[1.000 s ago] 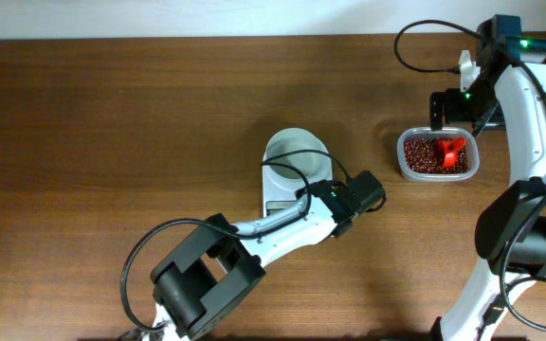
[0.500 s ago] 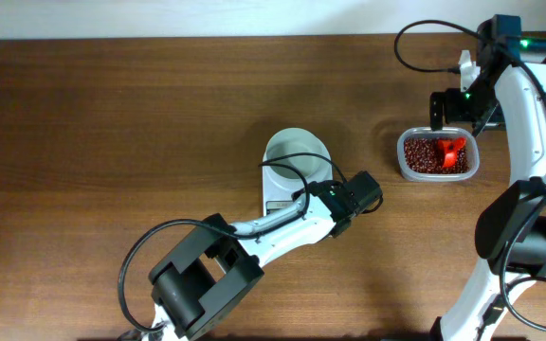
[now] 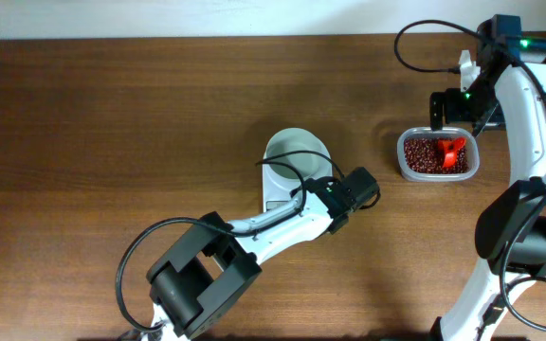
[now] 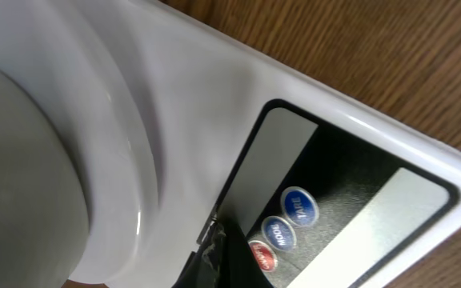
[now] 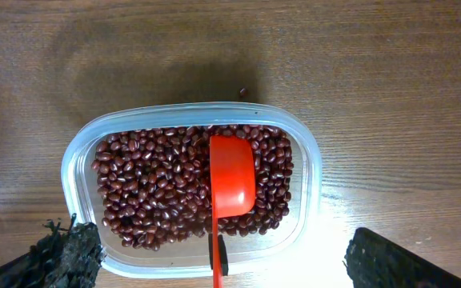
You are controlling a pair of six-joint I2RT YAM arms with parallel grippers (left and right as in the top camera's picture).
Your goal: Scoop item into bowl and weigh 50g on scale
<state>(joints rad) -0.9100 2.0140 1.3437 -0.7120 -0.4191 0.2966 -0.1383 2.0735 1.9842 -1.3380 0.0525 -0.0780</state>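
The white scale (image 3: 282, 189) stands mid-table with the white bowl (image 3: 297, 152) on it. My left gripper (image 3: 335, 197) is shut with nothing in it and lies low at the scale's front right. In the left wrist view its dark tip (image 4: 221, 260) sits just beside the red button (image 4: 261, 256), close to two blue buttons (image 4: 288, 218) and the grey display (image 4: 406, 216). The beans (image 5: 158, 184) fill a clear tub (image 5: 74, 160), and a red scoop (image 5: 232, 182) lies on them. My right gripper (image 5: 230, 268) hangs open over the tub's far edge, its fingers apart on either side of the scoop handle (image 5: 216, 256).
The clear tub (image 3: 437, 157) sits at the right of the brown wooden table (image 3: 112, 142). One stray bean (image 5: 242, 92) lies on the wood beyond the tub. The left arm's black cable loops over the white bowl.
My left gripper has crept a little to the left, closer to the scale's front panel. The right arm, tub and scoop have not moved.
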